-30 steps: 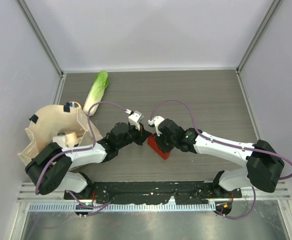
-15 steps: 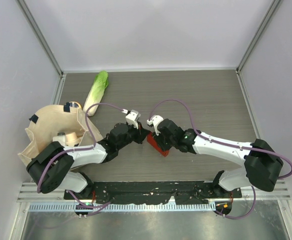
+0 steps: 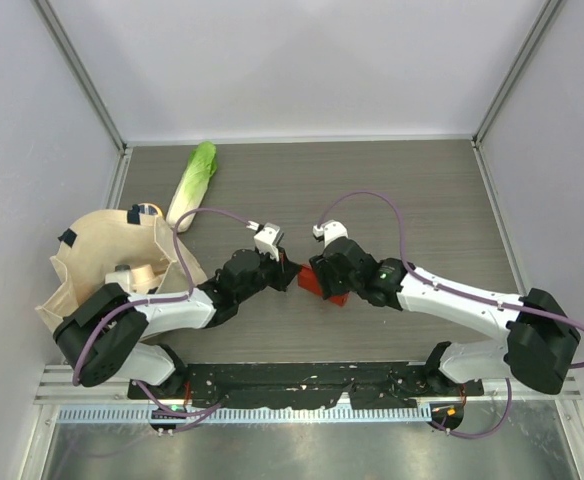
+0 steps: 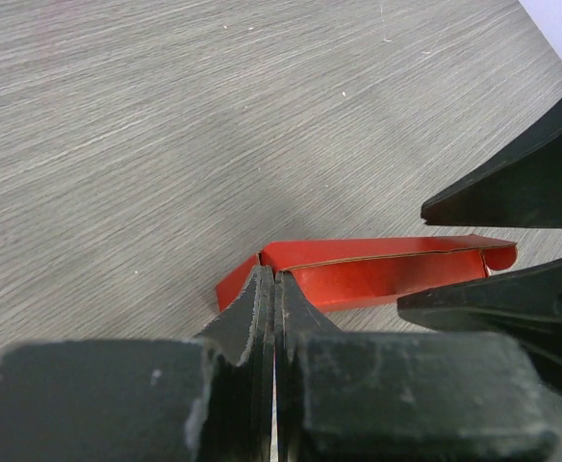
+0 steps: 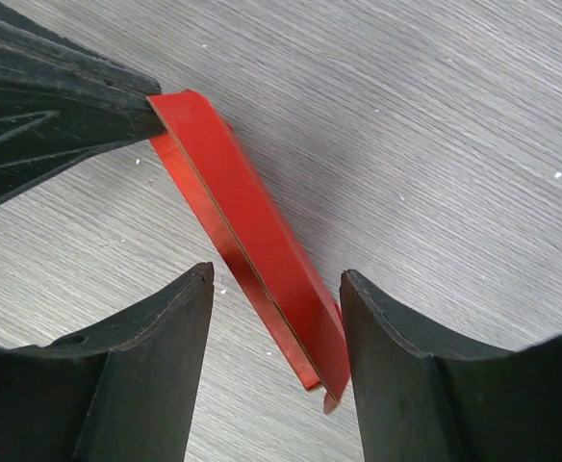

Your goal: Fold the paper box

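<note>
Astride the free end of the paper box, which is held opened out above the table with its long axis running from one gripper to the other, my right gripper stands spread, while my left gripper is pinched tight on the opposite end flap.

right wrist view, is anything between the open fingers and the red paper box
Nothing visible does. The right gripper is open and straddles the paper box, with only bare table showing beside it. The left gripper is shut on the box's far end, clear of the right fingers.
</note>
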Robot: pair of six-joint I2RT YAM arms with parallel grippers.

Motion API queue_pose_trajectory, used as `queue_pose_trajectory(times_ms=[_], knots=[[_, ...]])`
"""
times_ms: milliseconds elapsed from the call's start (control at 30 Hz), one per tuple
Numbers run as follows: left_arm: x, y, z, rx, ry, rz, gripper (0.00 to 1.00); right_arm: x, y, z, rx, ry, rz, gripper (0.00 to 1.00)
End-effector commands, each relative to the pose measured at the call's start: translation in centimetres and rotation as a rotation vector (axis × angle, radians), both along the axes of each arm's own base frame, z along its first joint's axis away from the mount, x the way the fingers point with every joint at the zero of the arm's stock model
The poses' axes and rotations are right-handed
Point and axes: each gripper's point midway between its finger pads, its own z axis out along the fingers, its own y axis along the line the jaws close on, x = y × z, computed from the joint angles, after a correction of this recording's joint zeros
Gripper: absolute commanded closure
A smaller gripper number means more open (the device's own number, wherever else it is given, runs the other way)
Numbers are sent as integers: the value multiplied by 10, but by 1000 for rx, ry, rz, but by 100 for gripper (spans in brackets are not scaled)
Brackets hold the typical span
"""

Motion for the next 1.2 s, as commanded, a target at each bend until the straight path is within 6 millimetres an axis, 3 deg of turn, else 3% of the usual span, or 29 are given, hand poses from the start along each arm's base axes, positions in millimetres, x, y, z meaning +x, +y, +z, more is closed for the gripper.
queue_pose_trajectory(times_ms=[0,267,333,533,700,933,1167], knots=[[-16,15,-39,116,90,-5,100,6,-16,17,6,-31,-117,39],[-16,12,-35,116,97,-8,100,-7,-54,41,-2,19,-363,37],[-16,10,-31,114,93,-8,100,-15,-59,45,21,47,-389,43],[-18,11,-26,112,87,-10,100,-25,-50,46,106,90,-363,62],[-18,9,-22,114,85,-14,100,-28,-45,34,98,115,-335,69],[-17,8,-18,126,88,-11,100,-39,-41,29,110,145,-260,62],[-16,6,-14,129,83,-10,100,-39,-41,15,94,154,-259,67]])
